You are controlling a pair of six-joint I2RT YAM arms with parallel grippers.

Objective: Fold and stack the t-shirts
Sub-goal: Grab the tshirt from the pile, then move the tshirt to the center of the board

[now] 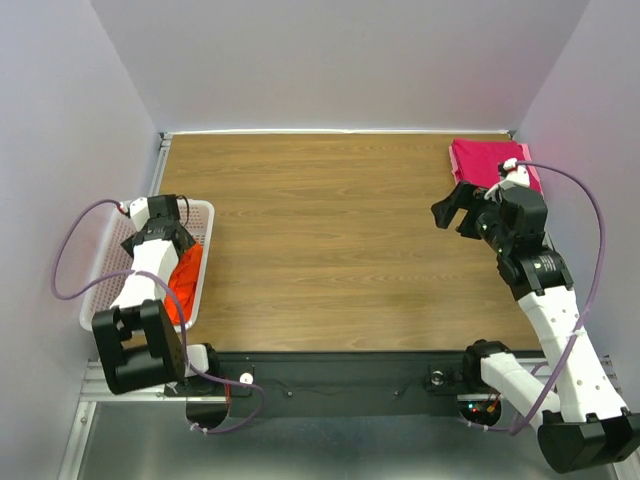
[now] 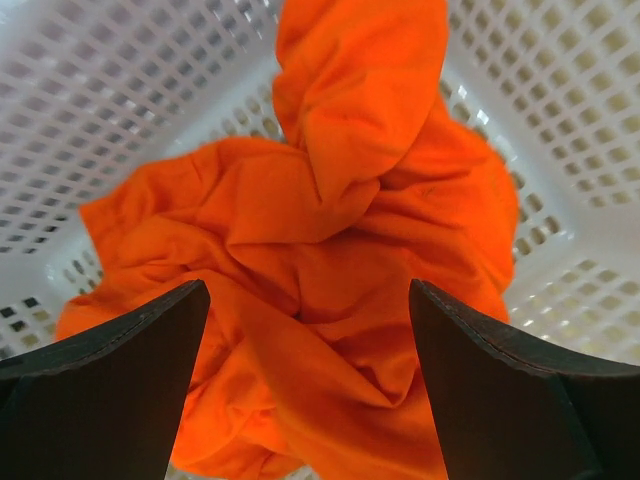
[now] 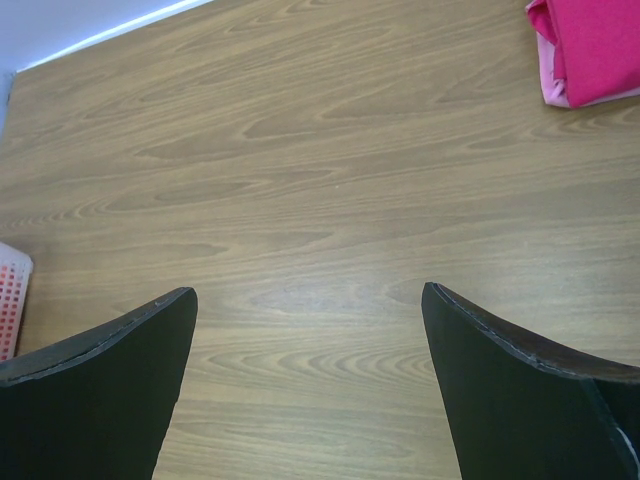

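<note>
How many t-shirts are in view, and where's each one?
2. The orange t-shirt lies crumpled in the white basket at the left edge of the table, below the left gripper. The magenta t-shirt lies folded at the far right corner. Others might hide under the orange one.

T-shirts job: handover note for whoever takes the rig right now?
Grippers: left gripper open over the orange t-shirt, holding nothing; right gripper open over bare table, holding nothing.
Things: orange t-shirt crumpled in the white basket at the table's left edge; magenta t-shirt folded at the far right corner.
Done: magenta looks folded.
Left: lift orange out, fold it, stack both.
</note>
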